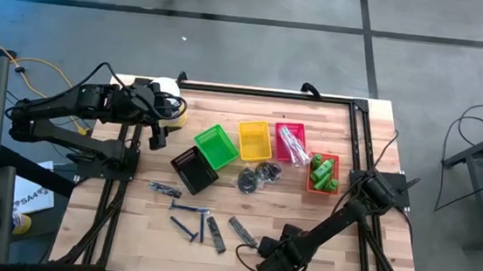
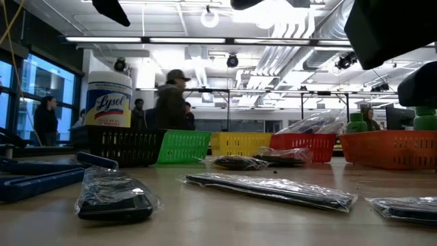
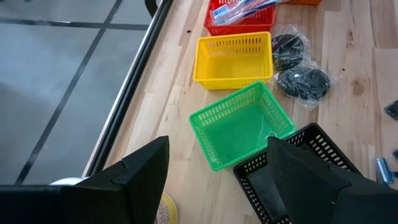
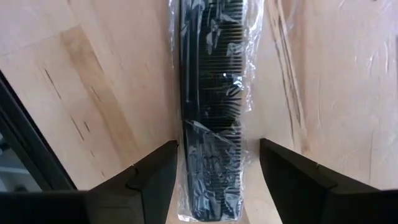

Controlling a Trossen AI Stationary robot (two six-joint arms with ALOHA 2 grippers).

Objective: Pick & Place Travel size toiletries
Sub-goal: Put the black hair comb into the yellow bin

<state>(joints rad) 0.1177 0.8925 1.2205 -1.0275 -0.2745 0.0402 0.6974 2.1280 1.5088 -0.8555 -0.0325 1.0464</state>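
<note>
A black comb in a clear bag [image 4: 211, 112] lies flat on the wood near the table's near edge. My right gripper [image 4: 217, 180] hangs over it, pointing down, open, one finger on each side of the comb's end and along its length; in the high view the gripper [image 1: 267, 262] hides most of the comb. More bagged dark strips [image 1: 215, 235] and blue razors [image 1: 189, 210] lie to its left. Bagged dark round pieces [image 1: 257, 177] lie mid-table. Green bottles [image 1: 322, 172] sit in the orange basket. My left gripper [image 3: 217, 180] waits open at the far left, by the white tub [image 1: 168, 94].
A row of baskets crosses the table's middle: black [image 1: 194, 168], green [image 1: 216, 146], yellow [image 1: 255, 140], pink [image 1: 290, 145] with clear packets, and orange [image 1: 311, 185]. The table's near edge is close behind my right gripper. People move in the room beyond the table [image 2: 171, 99].
</note>
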